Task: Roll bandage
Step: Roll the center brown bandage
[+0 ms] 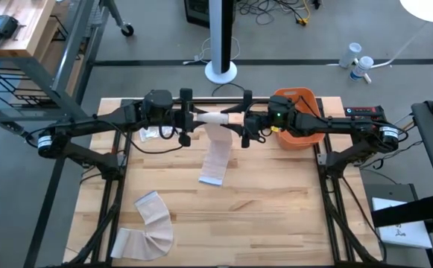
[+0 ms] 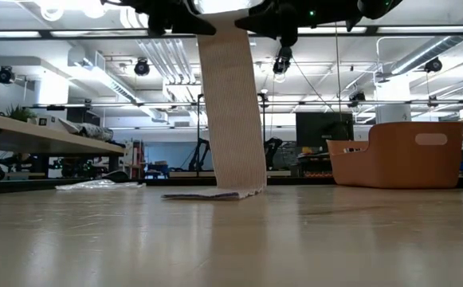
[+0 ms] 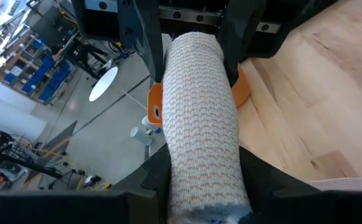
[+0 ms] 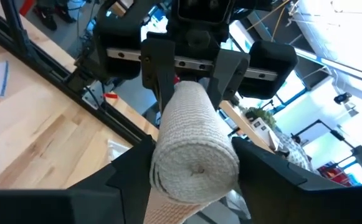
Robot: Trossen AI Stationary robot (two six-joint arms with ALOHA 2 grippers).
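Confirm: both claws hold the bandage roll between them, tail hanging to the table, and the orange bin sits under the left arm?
Not quite. The orange bin sits under the right arm, as the high view shows. The rest holds: the left claw and right claw hold the bandage roll between them, with its tail hanging to the table.

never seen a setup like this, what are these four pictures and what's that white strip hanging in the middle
This is a robot with two dark arms at a wooden table, each ending in a two-finger gripper. One picture looks straight down, one looks level across the tabletop, and two come from cameras on the wrists. The left gripper and right gripper meet above the table, each clamped on one end of a partly rolled bandage. Its loose tail hangs down, and its end rests on the wood. An orange bin sits under the right arm, and another bandage lies unrolled near the front edge.
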